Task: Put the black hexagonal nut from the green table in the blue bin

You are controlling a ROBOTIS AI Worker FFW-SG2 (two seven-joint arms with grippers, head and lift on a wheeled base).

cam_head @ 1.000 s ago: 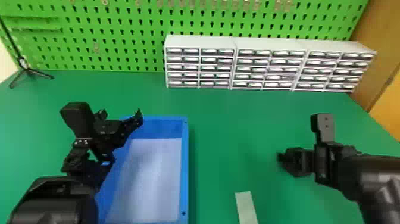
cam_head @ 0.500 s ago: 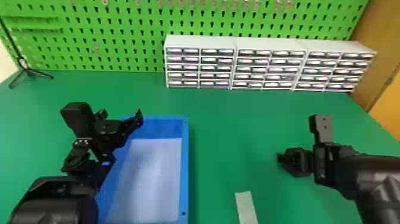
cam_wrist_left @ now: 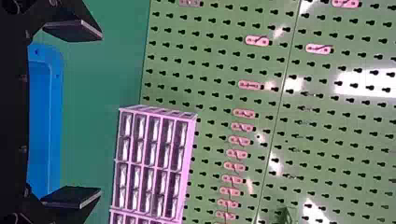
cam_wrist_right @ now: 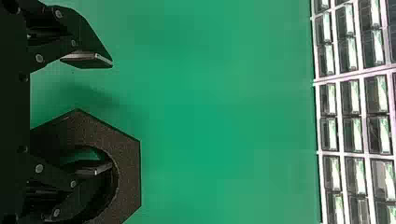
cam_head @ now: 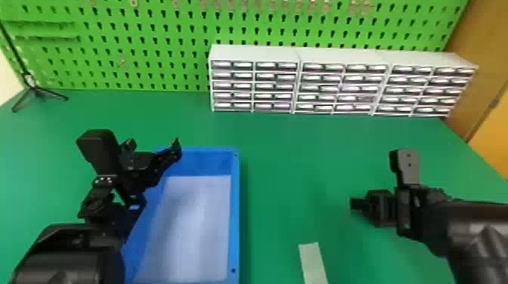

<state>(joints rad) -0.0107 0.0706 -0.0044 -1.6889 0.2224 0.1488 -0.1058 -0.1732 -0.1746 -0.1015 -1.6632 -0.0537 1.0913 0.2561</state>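
On the right of the green table (cam_head: 302,158), the right gripper (cam_head: 355,204) is low over the surface. In the right wrist view, the right gripper (cam_wrist_right: 112,115) has its fingers wide apart. The black hexagonal nut (cam_wrist_right: 127,170) lies beneath it; one fingertip overlaps the central hole, and the other stands clear outside the nut with green between them. At the left, the parked left gripper (cam_head: 160,175) hangs over the blue bin (cam_head: 235,211), and in its own wrist view the left gripper (cam_wrist_left: 100,114) is open and holds nothing.
A pale strip (cam_head: 313,262) lies between the bin and the right arm. White drawer cabinets (cam_head: 298,85) stand at the back against a green pegboard (cam_head: 151,49). A small black tripod (cam_head: 36,90) is at the far left corner.
The right gripper has shifted very slightly to the left in the head view. No movement shows in the left arm.
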